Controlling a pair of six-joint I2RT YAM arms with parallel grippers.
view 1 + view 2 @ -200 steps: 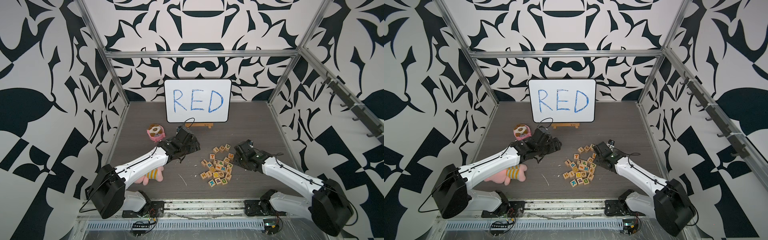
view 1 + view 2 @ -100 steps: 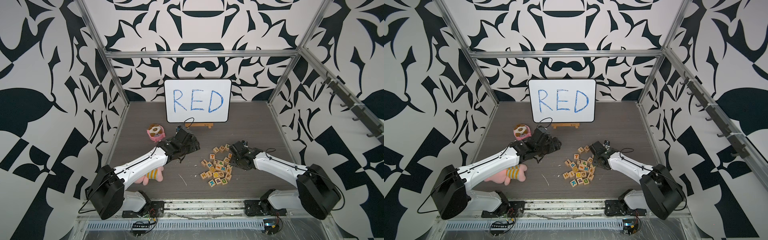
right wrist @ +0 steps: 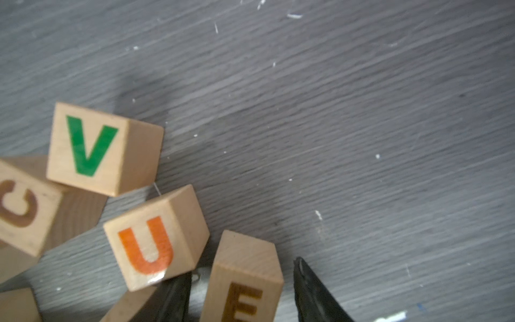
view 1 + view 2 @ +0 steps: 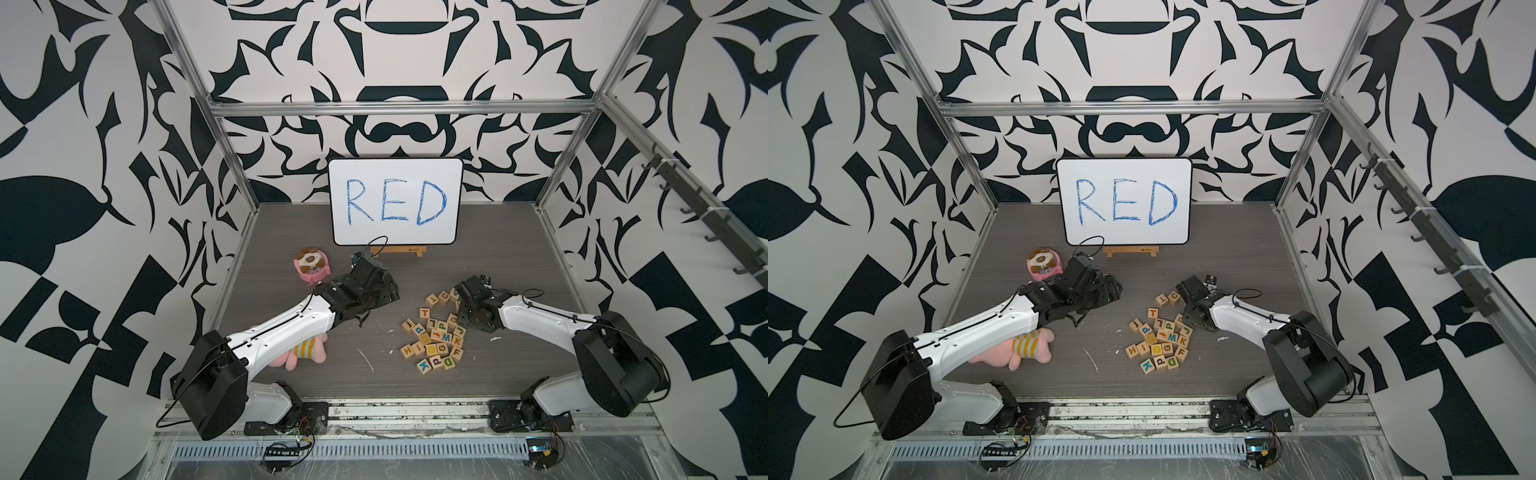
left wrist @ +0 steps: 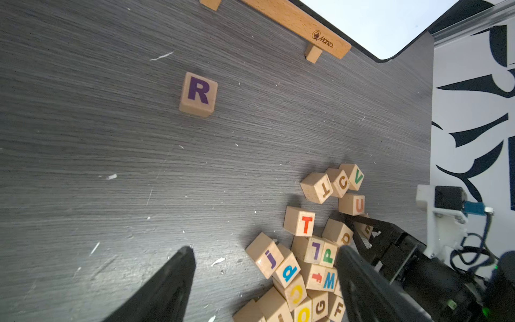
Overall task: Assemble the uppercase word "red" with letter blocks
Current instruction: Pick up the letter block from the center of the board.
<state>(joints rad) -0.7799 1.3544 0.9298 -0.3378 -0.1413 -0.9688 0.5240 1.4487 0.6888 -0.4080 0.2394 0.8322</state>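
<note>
The right gripper [image 3: 241, 269] had its jaws apart, straddling the E block [image 3: 243, 281], unclamped. A square close needed it centred between them, without nudging U [image 3: 156, 242]. The left gripper [image 5: 266, 251] gaped empty, R [image 5: 198, 94] well ahead.

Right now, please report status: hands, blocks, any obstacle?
Left hand open, empty. Right hand open astride E block, not clamped. R block placed alone near easel. U block close beside E.
</note>
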